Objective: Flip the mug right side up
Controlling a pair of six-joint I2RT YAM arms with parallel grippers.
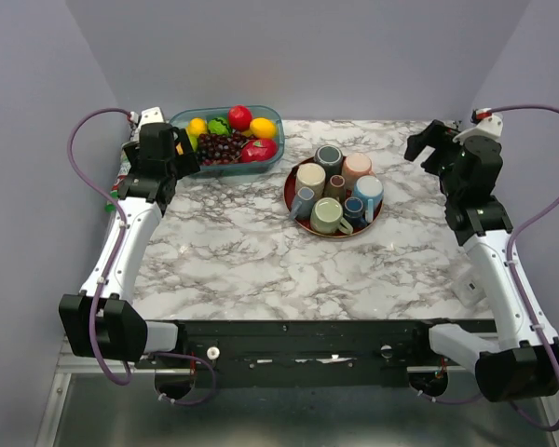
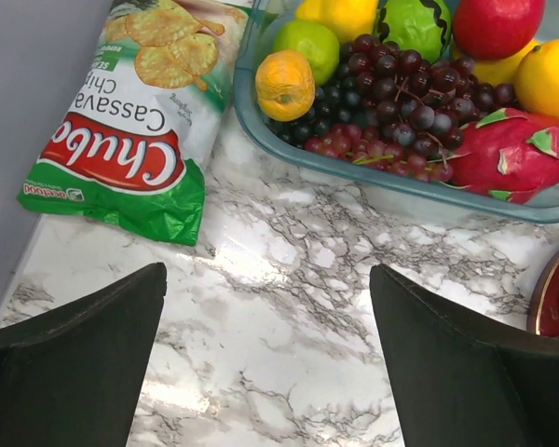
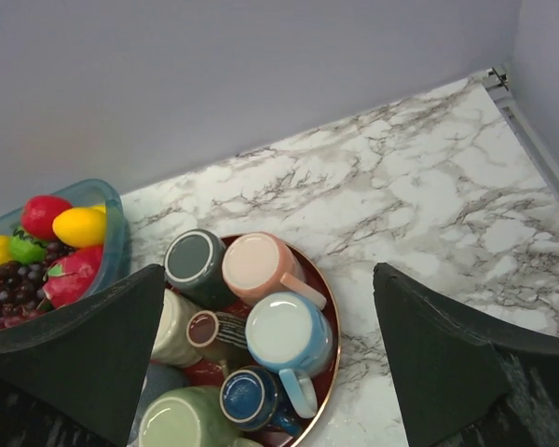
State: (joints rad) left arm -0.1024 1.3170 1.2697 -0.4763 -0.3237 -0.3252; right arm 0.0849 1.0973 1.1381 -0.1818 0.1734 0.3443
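A round red tray (image 1: pixel 291 207) at the table's back middle holds several mugs, all standing base up: dark green (image 1: pixel 329 156), pink (image 1: pixel 357 168), light blue (image 1: pixel 368 191), cream (image 1: pixel 310 177), green (image 1: pixel 327 216), and a small dark blue one (image 1: pixel 354 207). The right wrist view shows the pink (image 3: pixel 259 265), light blue (image 3: pixel 287 333) and dark blue (image 3: pixel 250 399) mugs from above. My right gripper (image 1: pixel 424 149) is open and empty, up high to the right of the tray. My left gripper (image 1: pixel 182 149) is open and empty, at the back left, beside the fruit bowl.
A clear blue bowl (image 1: pixel 272 116) of fruit stands at the back left, close to the tray's left side. A green bag of cassava chips (image 2: pixel 130 121) lies left of the bowl by the wall. Walls close the table on three sides.
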